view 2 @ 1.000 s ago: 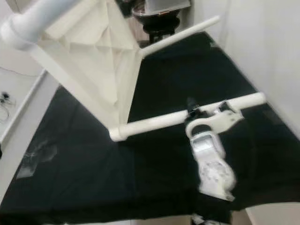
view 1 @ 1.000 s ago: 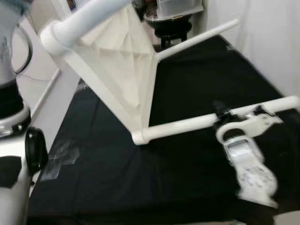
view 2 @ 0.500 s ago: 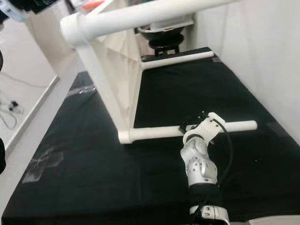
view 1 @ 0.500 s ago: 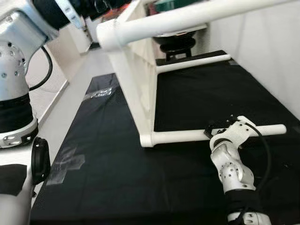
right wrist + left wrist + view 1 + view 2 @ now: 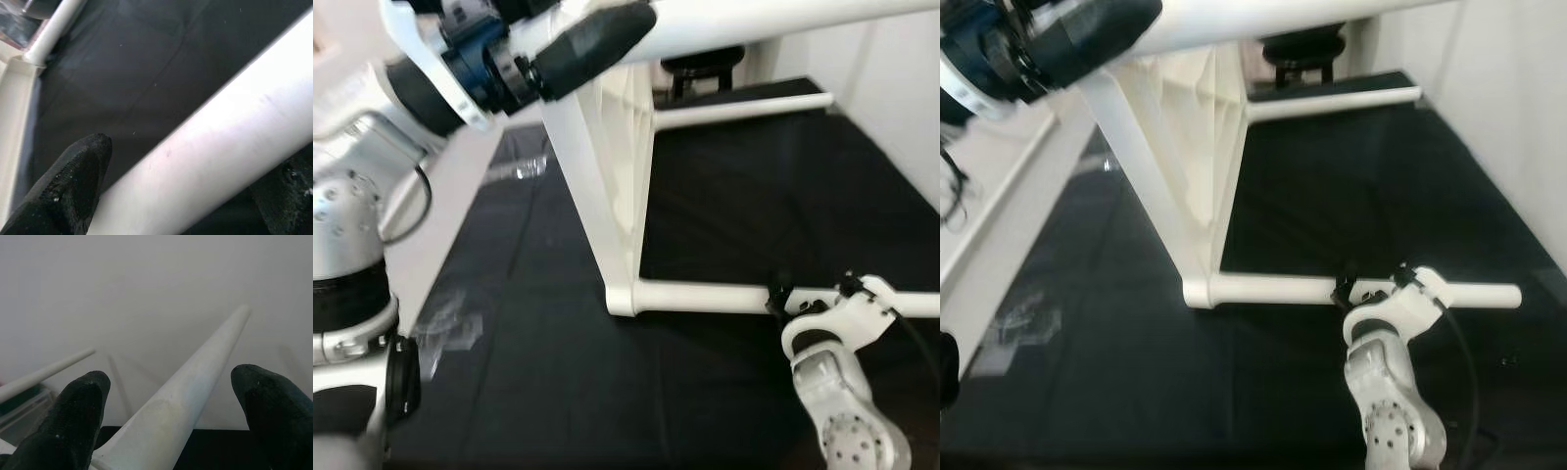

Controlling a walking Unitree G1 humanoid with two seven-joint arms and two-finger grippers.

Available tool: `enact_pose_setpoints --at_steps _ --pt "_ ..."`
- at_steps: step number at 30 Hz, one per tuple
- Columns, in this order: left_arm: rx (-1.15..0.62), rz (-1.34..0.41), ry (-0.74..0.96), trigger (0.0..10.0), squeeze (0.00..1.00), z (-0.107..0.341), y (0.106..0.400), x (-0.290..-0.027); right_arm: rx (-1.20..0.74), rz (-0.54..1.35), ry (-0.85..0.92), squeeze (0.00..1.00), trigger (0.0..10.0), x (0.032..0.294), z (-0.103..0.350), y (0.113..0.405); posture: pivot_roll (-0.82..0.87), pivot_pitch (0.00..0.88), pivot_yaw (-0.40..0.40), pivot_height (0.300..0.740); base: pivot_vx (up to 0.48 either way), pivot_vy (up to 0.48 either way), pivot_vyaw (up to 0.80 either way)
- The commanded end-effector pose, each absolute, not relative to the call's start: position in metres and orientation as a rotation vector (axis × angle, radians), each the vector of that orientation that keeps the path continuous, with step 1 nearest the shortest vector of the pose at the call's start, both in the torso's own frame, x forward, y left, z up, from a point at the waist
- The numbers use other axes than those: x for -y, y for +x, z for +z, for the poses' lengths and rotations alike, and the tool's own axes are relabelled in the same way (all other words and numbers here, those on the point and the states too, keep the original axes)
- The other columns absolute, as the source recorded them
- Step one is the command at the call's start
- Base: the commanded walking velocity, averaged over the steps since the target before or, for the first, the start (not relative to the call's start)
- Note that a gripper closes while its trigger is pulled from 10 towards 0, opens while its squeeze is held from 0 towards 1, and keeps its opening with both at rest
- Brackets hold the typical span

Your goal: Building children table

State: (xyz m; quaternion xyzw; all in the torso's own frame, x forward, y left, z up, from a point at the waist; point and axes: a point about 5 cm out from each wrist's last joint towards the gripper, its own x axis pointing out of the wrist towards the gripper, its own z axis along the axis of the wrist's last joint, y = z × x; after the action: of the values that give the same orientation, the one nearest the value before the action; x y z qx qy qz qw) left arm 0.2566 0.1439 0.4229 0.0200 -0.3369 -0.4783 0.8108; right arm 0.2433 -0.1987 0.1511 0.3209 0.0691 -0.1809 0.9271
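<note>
While the left gripper (image 5: 592, 44) is open around the raised upper leg (image 5: 754, 20), the white children table (image 5: 607, 186) stands on edge on the black mat (image 5: 509, 323); the right gripper (image 5: 1371, 292) clamps the lower leg (image 5: 1283, 289). Uneven pulling could twist a joint.

The left arm is raised high, its wrist turned rightward, and the left gripper (image 5: 592, 44) holds its black fingers (image 5: 78, 426) open around a white leg. Low on the right, the right gripper (image 5: 1356, 292) clamps another white leg, silver forearm angled upward beneath it.
</note>
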Motion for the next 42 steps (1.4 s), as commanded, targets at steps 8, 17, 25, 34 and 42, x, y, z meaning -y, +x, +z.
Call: enact_pose_setpoints --at_steps 8,17,25,34,42 --pt "0.611 -1.026 -0.032 10.0 0.00 0.393 0.271 -0.137 -0.132 -0.330 0.813 1.00 10.0 0.195 0.156 0.191 -0.17 0.152 0.177 0.740 0.000 0.000 0.00" --pt "0.608 -1.029 -0.053 10.0 0.00 0.387 0.270 -0.134 -0.076 -0.148 0.897 1.00 10.0 0.188 0.168 0.168 -0.18 0.161 0.170 0.740 0.000 0.000 0.00" --pt "0.589 -1.032 -0.077 10.0 0.00 0.377 0.271 -0.133 0.077 0.122 0.780 0.73 10.0 0.187 0.205 0.165 -0.19 0.162 0.166 0.740 0.000 0.000 0.00" --pt "0.675 -1.161 -0.136 10.0 0.00 0.396 0.259 -0.138 0.152 0.315 0.604 0.00 10.0 0.166 0.224 0.203 -0.14 0.129 0.171 0.740 0.000 0.000 0.00" --pt "0.672 -1.141 -0.147 10.0 0.00 0.398 0.257 -0.146 0.173 0.346 0.360 0.00 10.0 0.162 0.225 0.233 -0.12 0.112 0.172 0.740 0.000 0.000 0.00"
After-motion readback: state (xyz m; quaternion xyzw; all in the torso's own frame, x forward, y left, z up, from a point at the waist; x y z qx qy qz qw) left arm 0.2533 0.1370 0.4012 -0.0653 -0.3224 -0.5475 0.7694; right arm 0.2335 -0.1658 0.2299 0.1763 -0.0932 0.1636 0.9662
